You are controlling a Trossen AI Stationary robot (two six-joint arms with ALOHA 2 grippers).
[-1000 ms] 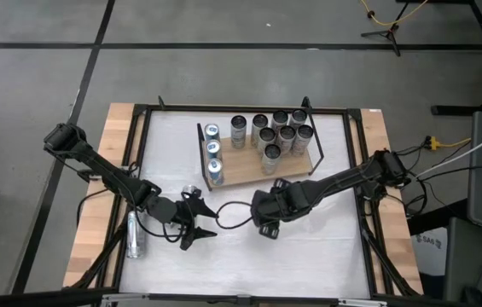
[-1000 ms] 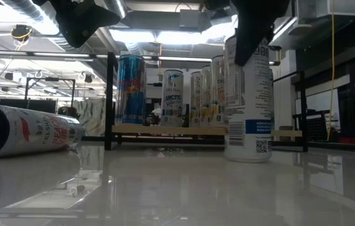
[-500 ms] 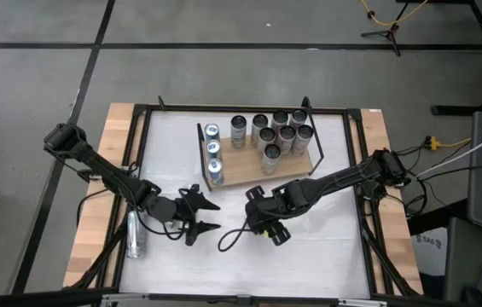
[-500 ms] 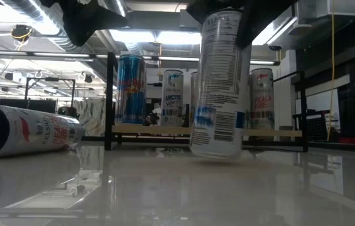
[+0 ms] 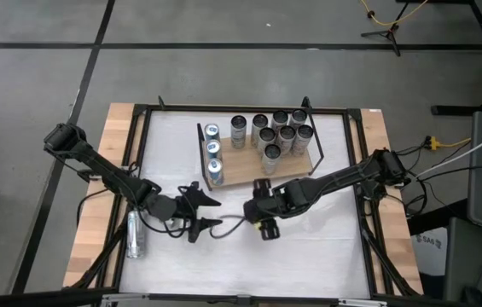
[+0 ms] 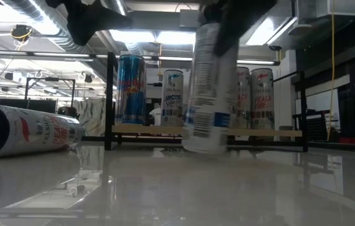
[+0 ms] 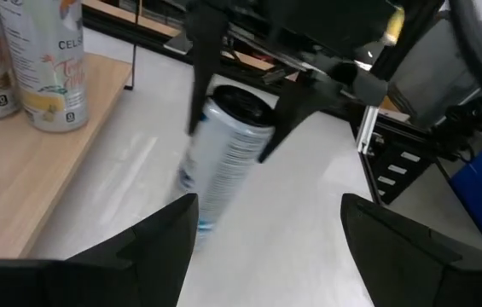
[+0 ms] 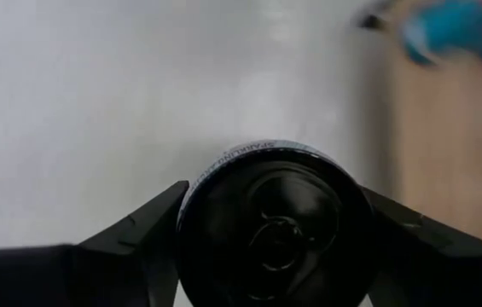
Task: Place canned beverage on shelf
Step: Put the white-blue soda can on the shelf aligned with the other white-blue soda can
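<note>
- White with blue print, the canned beverage (image 6: 207,81) hangs tilted just above the white tabletop (image 5: 309,247), gripped near its top by the right gripper (image 5: 262,207), whose two fingers (image 8: 134,230) press against either side of the can's rim.
- From above, that can (image 5: 263,188) sits just in front of the shelf (image 5: 245,168), close to the middle of its near edge and not on the board.
- Seen level across the table, the can's bottom floats clear of the glossy surface, with the shelf's wooden board (image 6: 271,133) behind it.
- Light-brown and framed in black wire, the shelf already carries a row of three cans (image 5: 213,153) along its left end and a cluster of eight cans (image 5: 276,133) toward its right and back.
- Over on the left, the left gripper (image 5: 203,211) hovers above the table with its fingers spread wide and nothing between them; it points toward the held can (image 7: 223,153).
- One more can, white with red lettering (image 5: 134,234), lies on its side near the table's left edge, just beside the left arm; the level view shows it (image 6: 26,130) flat on the tabletop, well apart from the shelf.
</note>
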